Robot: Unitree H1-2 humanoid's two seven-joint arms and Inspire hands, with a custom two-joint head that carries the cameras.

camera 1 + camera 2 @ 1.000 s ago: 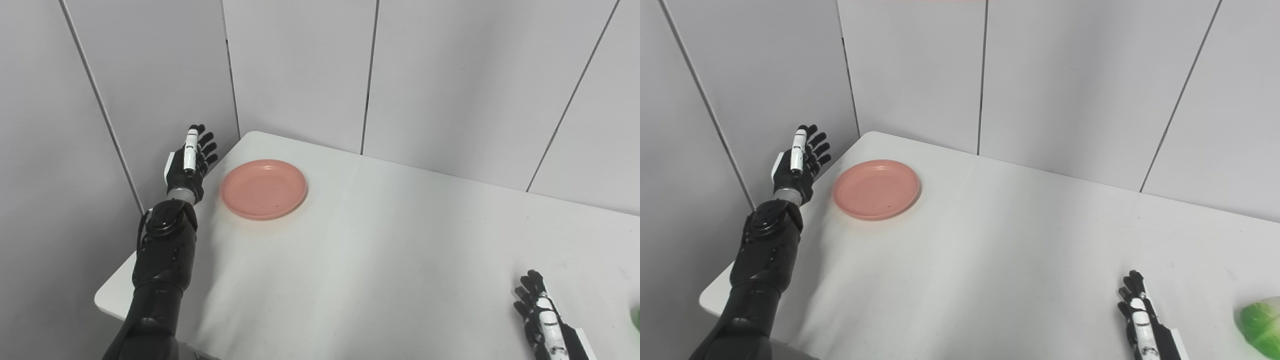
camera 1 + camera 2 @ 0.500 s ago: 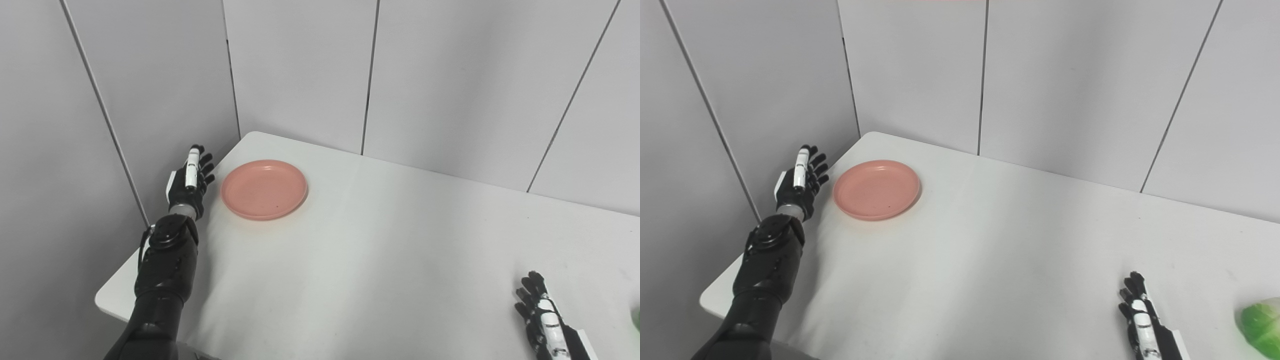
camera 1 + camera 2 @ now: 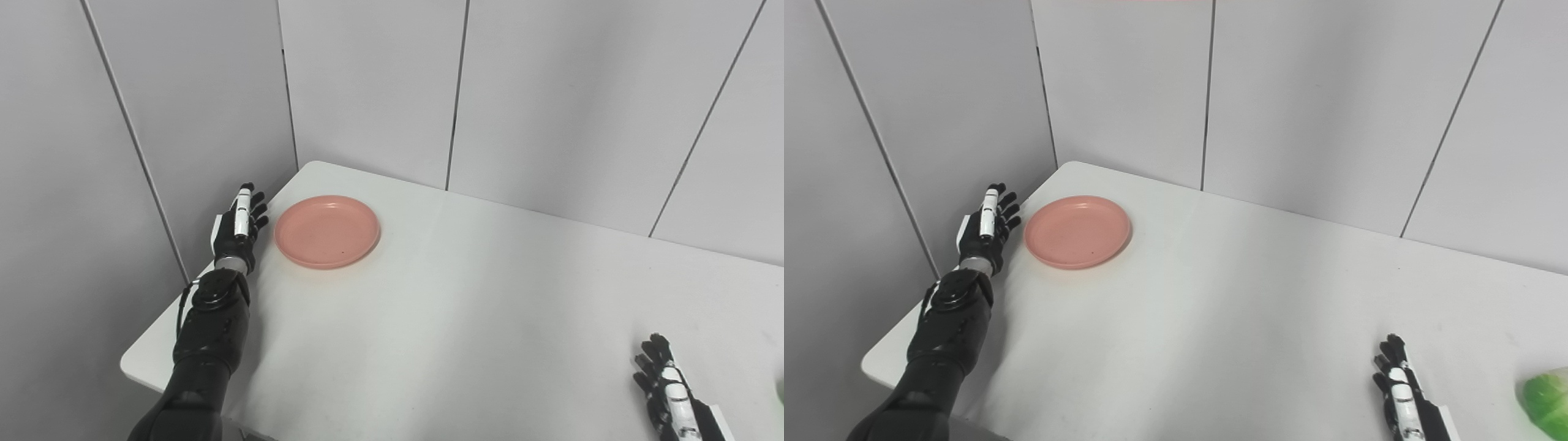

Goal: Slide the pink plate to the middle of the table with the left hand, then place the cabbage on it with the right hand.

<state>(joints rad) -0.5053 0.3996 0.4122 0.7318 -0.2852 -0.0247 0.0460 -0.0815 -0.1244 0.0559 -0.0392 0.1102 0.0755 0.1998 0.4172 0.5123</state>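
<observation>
Your left hand (image 3: 986, 229) is spread, empty, just beside the plate (image 3: 1077, 231) near the desk's (image 3: 1213, 318) far-left corner. Your right hand (image 3: 1399, 392) lies spread near the right edge. The cabbage (image 3: 1545, 401) shows clearly only in the right eye view.

You are looking at a bare test cell or lab booth, not a home or kitchen. Plain grey wall panels (image 3: 367, 86) with thin dark vertical seams fill the upper half of the frame and close in round the corner at upper left. A plain white table (image 3: 465, 318) with rounded corners fills the lower half, pushed into that corner. Nothing on the panels gives you a window, shelf, sign or fitting, so the setting reads as a purpose-built enclosure.
</observation>
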